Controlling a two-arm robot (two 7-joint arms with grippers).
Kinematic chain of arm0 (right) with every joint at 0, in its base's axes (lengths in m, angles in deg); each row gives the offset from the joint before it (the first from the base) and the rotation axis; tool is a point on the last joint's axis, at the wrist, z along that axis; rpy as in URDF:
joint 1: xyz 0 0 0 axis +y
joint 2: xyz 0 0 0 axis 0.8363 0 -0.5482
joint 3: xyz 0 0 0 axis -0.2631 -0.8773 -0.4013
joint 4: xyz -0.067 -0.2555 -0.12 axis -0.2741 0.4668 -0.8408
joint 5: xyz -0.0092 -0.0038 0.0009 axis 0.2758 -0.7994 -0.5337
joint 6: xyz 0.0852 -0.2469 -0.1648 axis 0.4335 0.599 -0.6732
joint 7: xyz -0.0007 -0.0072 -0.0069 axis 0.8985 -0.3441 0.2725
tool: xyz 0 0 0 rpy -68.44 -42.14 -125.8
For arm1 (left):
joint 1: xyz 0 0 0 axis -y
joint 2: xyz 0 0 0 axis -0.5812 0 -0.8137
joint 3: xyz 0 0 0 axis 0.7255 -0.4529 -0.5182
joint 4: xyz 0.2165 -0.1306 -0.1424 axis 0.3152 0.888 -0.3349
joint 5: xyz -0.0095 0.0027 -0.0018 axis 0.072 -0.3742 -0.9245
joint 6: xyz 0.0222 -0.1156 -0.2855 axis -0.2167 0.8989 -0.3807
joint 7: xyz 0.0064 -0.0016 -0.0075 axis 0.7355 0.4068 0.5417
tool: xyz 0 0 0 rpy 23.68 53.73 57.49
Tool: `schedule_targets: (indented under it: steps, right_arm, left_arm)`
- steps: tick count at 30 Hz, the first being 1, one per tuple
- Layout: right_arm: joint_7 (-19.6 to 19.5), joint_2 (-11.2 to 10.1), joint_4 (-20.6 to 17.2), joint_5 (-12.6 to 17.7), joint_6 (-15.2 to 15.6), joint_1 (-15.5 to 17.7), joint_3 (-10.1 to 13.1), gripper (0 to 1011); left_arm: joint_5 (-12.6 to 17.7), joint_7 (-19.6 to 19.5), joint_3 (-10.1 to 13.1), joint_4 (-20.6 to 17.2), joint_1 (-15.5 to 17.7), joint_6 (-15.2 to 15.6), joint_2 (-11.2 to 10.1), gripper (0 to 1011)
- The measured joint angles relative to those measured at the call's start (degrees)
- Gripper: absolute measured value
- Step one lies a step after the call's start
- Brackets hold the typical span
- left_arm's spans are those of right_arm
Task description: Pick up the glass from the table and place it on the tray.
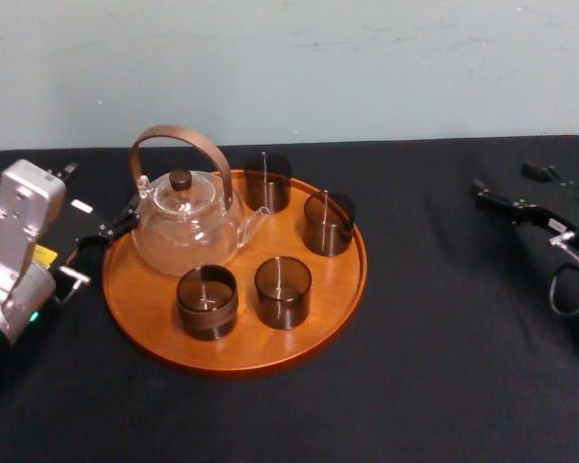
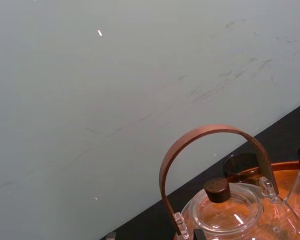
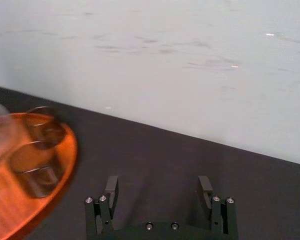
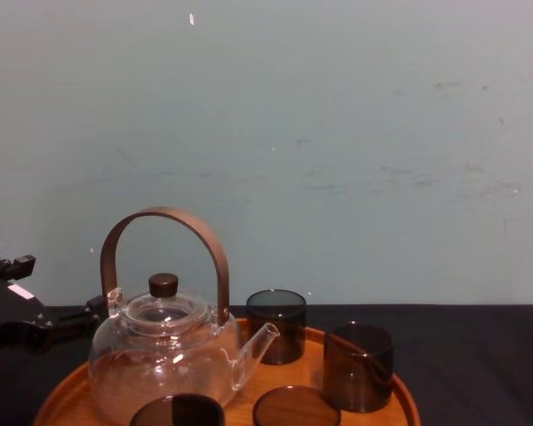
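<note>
On the orange-brown tray [image 1: 145, 309] stand four short, dark smoky glasses [image 1: 206, 301]. Right end effector [image 3: 158, 182] is wide apart, empty; left end effector [image 1: 106, 231], beside the tray, is also wide apart, empty.

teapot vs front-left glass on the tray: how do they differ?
The teapot is clear glass; the front-left glass is dark and smoky. The teapot is taller and wider, with a brown arched handle, a knobbed lid and a spout; the front-left glass is a plain open cylinder. Both stand upright on the tray.
</note>
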Motion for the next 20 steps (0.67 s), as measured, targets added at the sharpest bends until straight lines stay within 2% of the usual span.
schedule_targets:
  steps: [7,20]
  right_arm:
    - [-4.21,1.09,2.55,-1.59,-0.19,-0.95,1.64,1002]
    - [-3.34,0.87,2.15,-1.43,-0.20,-0.86,1.32,1002]
  left_arm:
    - [0.00,0.00,0.00,0.00,0.00,0.00,0.00,1001]
    - [0.00,0.00,0.00,0.00,0.00,0.00,0.00,1001]
